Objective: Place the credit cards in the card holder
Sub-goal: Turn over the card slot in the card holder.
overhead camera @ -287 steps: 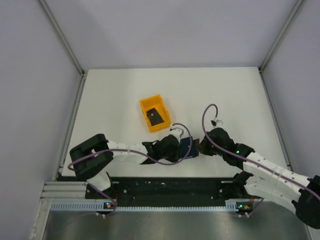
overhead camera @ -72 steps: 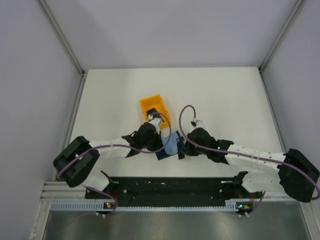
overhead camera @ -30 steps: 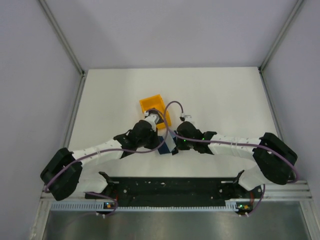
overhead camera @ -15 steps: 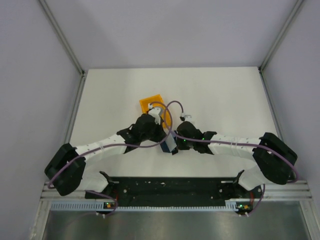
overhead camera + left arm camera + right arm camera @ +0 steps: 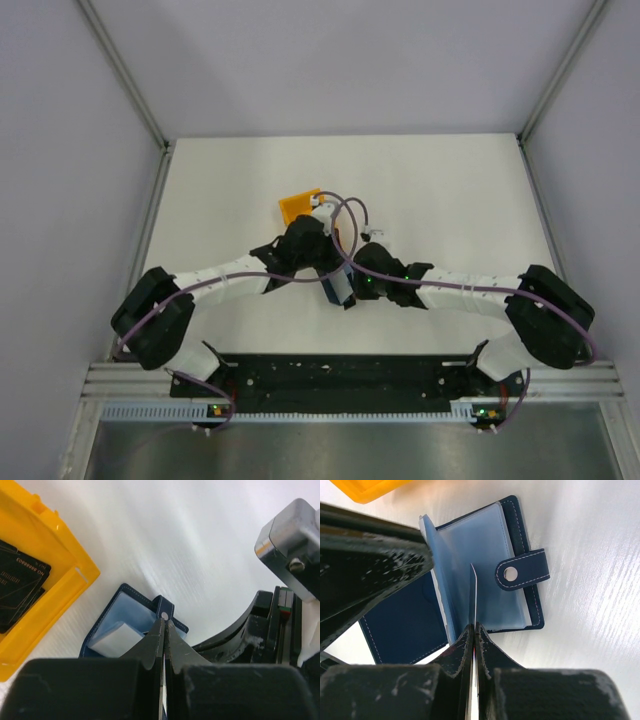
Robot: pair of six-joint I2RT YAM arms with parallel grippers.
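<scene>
The navy card holder (image 5: 405,620) lies open on the table, its clear pale-blue leaves (image 5: 480,535) fanned up; from above it shows between the two wrists (image 5: 338,287). My right gripper (image 5: 472,626) is shut on a credit card (image 5: 472,592), seen edge-on and standing over the leaves. My left gripper (image 5: 165,622) is shut at the holder (image 5: 125,617), a thin pale leaf edge showing between its fingers. Its dark fingers (image 5: 380,560) are above the holder. More black credit cards (image 5: 20,587) lie in the orange bin.
The orange bin (image 5: 300,207) stands just beyond the left wrist, its wall (image 5: 55,595) close beside the holder. The right gripper's body (image 5: 265,630) crowds the holder from the right. White table stretches beyond, with grey walls around it.
The left wrist has shifted up and to the right, towards the bin, and its elbow has swung. The right arm and the holder have stayed put.
</scene>
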